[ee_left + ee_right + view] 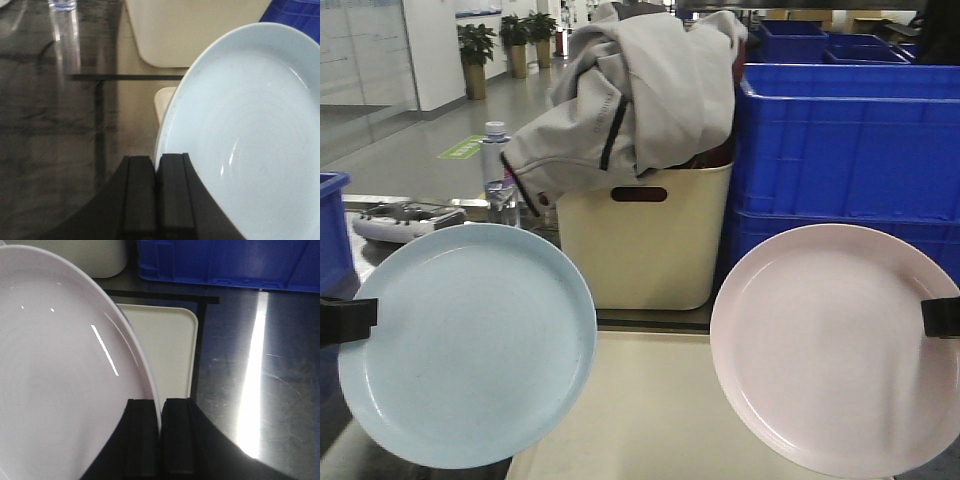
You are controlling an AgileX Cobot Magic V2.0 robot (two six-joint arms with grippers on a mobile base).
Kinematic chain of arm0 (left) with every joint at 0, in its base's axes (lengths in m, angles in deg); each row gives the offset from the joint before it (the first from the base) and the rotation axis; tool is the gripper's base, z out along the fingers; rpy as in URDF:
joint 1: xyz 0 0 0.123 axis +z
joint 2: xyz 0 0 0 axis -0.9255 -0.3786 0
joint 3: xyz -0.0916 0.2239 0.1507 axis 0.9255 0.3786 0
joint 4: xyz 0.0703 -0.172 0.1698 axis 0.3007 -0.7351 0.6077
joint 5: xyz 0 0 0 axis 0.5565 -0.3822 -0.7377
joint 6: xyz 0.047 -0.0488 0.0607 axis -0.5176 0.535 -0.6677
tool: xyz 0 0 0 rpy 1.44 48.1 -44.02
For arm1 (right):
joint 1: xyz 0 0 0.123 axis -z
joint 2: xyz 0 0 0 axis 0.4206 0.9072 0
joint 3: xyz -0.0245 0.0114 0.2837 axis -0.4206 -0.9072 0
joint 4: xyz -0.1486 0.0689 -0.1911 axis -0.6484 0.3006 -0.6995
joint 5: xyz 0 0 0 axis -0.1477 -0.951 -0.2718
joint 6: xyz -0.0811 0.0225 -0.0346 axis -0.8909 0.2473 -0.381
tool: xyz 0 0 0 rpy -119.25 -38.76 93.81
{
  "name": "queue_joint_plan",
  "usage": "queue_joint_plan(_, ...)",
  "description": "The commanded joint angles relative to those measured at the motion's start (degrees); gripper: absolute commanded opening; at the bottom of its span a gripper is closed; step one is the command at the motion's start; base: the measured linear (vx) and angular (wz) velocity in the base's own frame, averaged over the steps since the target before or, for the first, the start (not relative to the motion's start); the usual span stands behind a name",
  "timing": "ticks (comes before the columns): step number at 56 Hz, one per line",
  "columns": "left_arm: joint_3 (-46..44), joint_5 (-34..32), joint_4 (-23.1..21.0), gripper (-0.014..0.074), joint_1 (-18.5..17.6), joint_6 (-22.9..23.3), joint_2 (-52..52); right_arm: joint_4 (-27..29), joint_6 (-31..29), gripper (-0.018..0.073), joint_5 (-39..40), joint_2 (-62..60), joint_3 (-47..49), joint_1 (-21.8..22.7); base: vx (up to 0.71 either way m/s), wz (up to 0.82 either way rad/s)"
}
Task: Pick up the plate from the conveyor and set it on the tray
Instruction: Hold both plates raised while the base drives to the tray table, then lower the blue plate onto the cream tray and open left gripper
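Your left gripper (156, 170) is clamped on the blue plate (250, 140) by its rim, right gripper (161, 412) on the pink plate (60, 380), both up near the tray (650, 400) at bottom centre. Thin edge grips could slip, and 2 plates might clash landing.

Nothing legible here, folks. Far left on the floor, a green sign (463, 148) carries pale markings, too small and blurred to make out. Over to the grey jacket (650, 90) heaped on the cream bin (640, 250) in the middle: a short line of small lettering runs along its sleeve, next to the dark stripe. Letters for sure, yet unreadable at this sharpness. Both wrist views offer no writing that can be read.
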Motion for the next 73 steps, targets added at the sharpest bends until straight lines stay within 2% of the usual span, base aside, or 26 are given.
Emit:
queue_joint_plan(1,-1.78,-4.57,-1.18,-0.0006,-0.26,0.06,0.68,0.00,-0.24,-0.0012,4.43,-1.00,1.44,0.23,0.18,-0.44)
queue_joint_plan(25,-1.78,-4.57,-1.18,-0.0006,-0.26,0.06,0.61,0.00,-0.24,-0.0012,4.43,-1.00,1.44,0.23,0.08,-0.21)
queue_joint_plan(73,-1.78,-4.73,-1.18,-0.0006,-0.26,0.12,0.62,0.00,-0.17,-0.0012,5.72,-1.00,1.44,0.23,0.00,-0.01)
